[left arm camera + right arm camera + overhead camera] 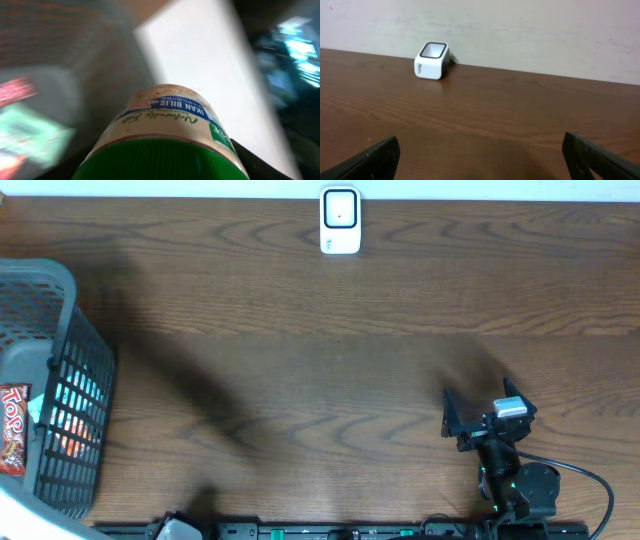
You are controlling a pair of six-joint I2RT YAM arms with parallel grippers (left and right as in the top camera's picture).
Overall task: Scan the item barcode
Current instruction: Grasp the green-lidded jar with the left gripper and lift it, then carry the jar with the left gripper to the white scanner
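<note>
Left gripper [160,170] pinching the jar [165,125], right gripper [455,422] spread at five o'clock, I'd face its barcode squarely to the twelve-o'clock scanner [340,220].

A table [330,360] is seen from above. A scanner [340,221] is set at the middle of its far edge, close against the wall [530,35] behind it. A basket [75,370] is placed at the left edge, and a packet [12,430] appears to be lying inside it, though that corner is cut off. The right gripper [483,408] is held over the near right part, well apart from the scanner, which is found ahead and to its left. A jar [165,125] is seen close before the left wrist camera, lid nearest.
</note>
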